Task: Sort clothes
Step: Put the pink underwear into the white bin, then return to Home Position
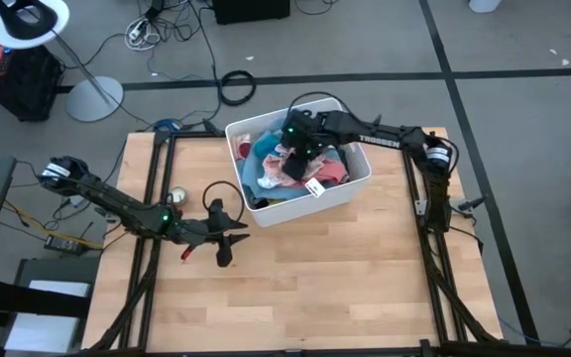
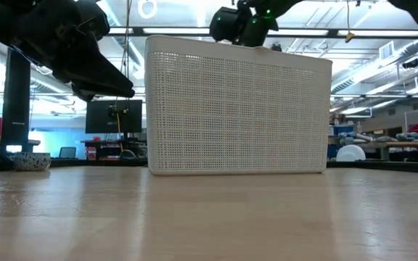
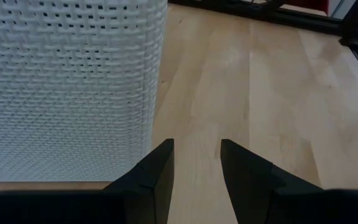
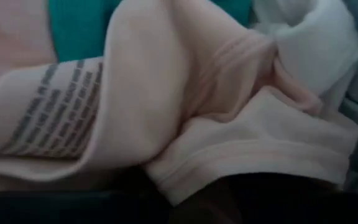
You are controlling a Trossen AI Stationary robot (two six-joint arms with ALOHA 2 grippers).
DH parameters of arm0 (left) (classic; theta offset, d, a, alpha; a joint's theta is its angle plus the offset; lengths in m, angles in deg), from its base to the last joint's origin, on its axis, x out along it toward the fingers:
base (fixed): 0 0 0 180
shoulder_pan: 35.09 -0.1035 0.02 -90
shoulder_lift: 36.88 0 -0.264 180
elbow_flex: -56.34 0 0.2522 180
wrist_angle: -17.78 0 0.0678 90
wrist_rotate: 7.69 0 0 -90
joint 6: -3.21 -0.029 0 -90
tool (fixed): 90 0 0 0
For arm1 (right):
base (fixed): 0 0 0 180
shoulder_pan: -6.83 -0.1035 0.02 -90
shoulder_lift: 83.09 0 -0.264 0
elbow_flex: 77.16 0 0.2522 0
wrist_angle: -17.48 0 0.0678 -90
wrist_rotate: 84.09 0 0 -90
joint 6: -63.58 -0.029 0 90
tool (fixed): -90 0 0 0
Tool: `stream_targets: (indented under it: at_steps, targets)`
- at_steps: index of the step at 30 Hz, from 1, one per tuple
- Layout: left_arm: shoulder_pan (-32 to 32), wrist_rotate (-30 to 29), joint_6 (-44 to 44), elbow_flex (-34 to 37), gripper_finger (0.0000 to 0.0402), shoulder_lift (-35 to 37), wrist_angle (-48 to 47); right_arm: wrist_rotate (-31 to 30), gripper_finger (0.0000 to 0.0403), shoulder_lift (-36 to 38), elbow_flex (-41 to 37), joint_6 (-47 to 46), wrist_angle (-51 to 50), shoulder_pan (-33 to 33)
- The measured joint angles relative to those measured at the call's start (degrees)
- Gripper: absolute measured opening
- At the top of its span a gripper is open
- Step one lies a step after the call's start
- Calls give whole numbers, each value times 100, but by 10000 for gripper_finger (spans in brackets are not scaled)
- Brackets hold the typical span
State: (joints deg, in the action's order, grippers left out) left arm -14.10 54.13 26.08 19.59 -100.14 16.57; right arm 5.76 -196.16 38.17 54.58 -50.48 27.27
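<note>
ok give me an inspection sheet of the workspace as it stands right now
surface: light wood table, bare in front of the bin
job's things: clothes in pink, teal, blue and white piled inside the white bin; pale pink fabric fills the right wrist view
clutter: a white tag on the bin's front rim
grippers: left gripper over the table beside the bin, fingers apart, empty; right gripper down in the clothes
cables: black cables on the floor behind the table
surroundings: lamp stand, grey floor; desks and monitors in the low view

Bare table (image 1: 315, 288) before white bin (image 1: 350, 193)
</note>
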Motion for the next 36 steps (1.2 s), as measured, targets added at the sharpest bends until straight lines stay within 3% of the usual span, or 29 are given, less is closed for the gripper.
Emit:
stream_targets:
  at_steps: [8, 12, 23, 29, 34, 36]
  targets:
    - [0, -2, -2, 0, 136, 0, -2, -18, 158, 1287, -40, -22, -68, -20]
    - [0, -4, -2, 0, 136, 0, 0, -325, 167, 1833, -40, -46, -112, -111]
    - [0, -42, -15, -2, 136, 0, -54, -515, 192, 2901, -20, -447, -117, -506]
    - [0, -31, -386, -2, 136, 0, -141, -531, 190, 3430, -20, -289, -707, -1215]
    - [0, -16, -331, -2, 136, 0, -127, -1347, 191, 3885, -246, -442, -1071, -2110]
    - [0, -20, -460, -2, 136, 0, -128, -1401, 190, 4093, -511, -444, -1211, -2426]
